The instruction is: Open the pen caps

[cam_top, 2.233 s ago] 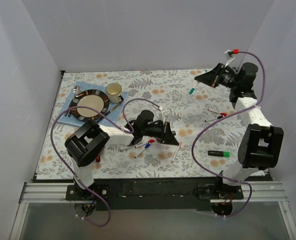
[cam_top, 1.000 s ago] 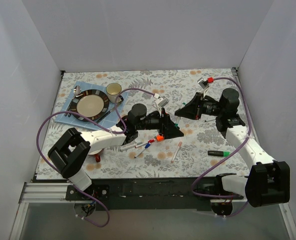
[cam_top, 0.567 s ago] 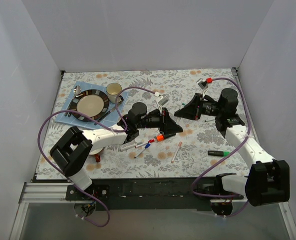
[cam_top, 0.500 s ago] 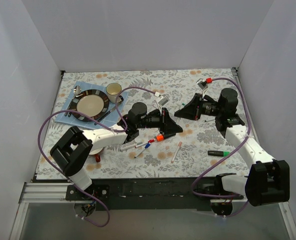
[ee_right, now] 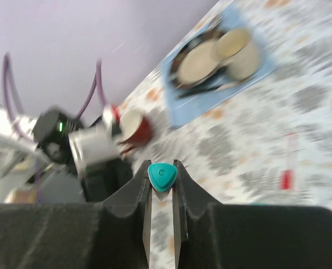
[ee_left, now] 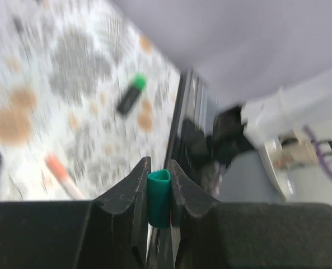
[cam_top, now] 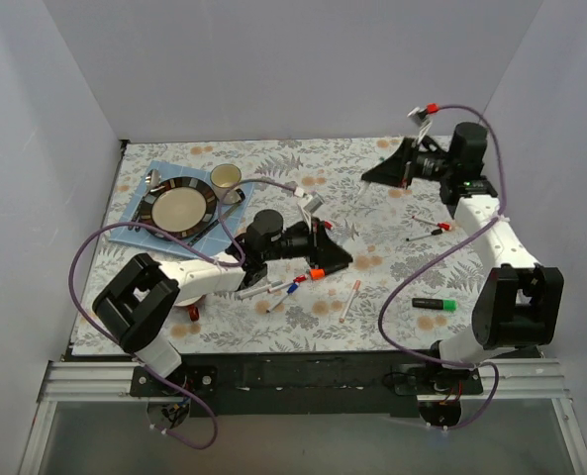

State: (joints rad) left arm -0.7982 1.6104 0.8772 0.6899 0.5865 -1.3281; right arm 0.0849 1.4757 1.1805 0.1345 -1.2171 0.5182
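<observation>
In the left wrist view my left gripper (ee_left: 158,171) is shut on a small teal pen cap (ee_left: 158,197), with the cap's hollow end facing out. My right gripper (ee_right: 162,171) pinches the teal, three-sided end of a thin white pen (ee_right: 162,177). In the top view the left gripper (cam_top: 344,262) hangs low over mid-table and the right gripper (cam_top: 368,175) is raised at the back right, well apart. Below the left fingers lies a black marker with an orange cap (cam_top: 317,273). Thin pens with a red cap (cam_top: 301,280) and a blue cap (cam_top: 291,290) lie beside it.
A black marker with a green cap (cam_top: 449,306) lies front right, and a red-capped pen (cam_top: 441,228) lies near the right arm. A pinkish pen (cam_top: 350,299) rests mid-front. A plate (cam_top: 179,206) on a blue mat and a cup (cam_top: 225,178) stand back left.
The grippers were close together at mid-table. The left jaws shut on the teal cap, then the right arm pulled away up to the back right with the pen.
</observation>
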